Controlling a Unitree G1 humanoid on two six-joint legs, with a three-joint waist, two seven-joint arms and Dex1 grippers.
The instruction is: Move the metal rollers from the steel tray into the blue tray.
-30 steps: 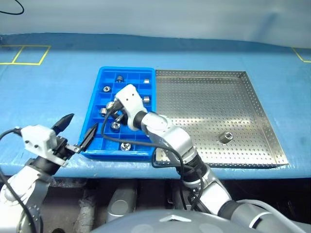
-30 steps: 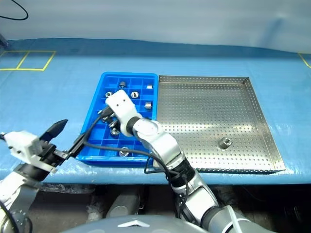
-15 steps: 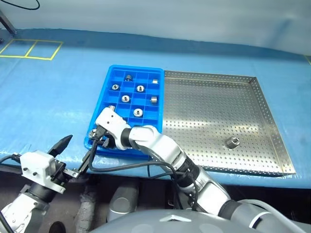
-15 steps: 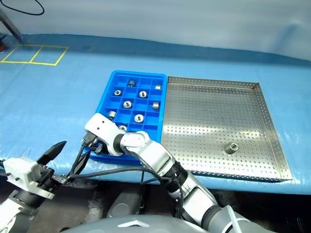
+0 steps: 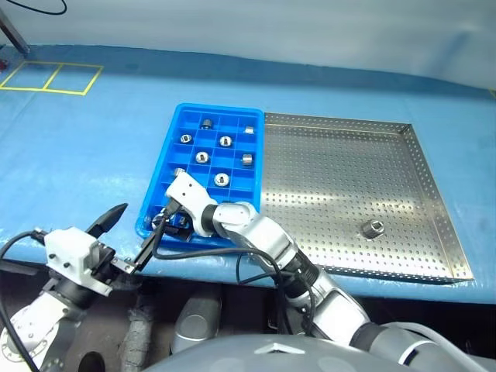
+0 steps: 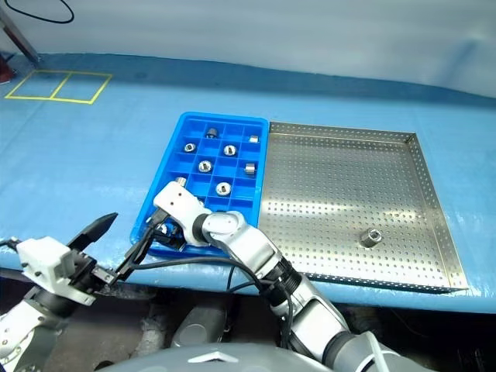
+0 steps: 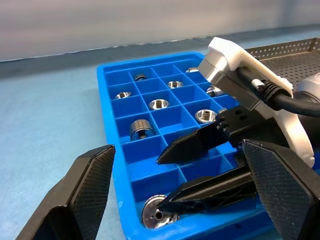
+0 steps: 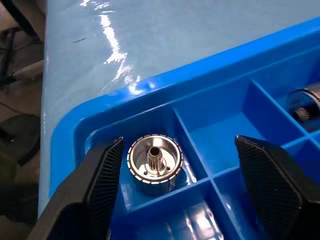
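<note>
Jaws of the right gripper (image 8: 170,200) are spread wide, gripping nothing — one roller (image 8: 154,158) lies loose between them in a corner cell of the blue tray (image 5: 155,203). Another roller (image 5: 373,228) remains in the steel tray (image 5: 434,186). Left gripper (image 5: 122,237) is held level beside the table edge, fully parted, empty.

Blue glossy table cover (image 5: 77,155) across most of the frame, yellow tape squares (image 5: 50,77) at upper left, pale grey wall (image 5: 271,27) along the top, black cable (image 5: 35,8) at upper left corner, dark floor (image 5: 155,325) below the table edge
</note>
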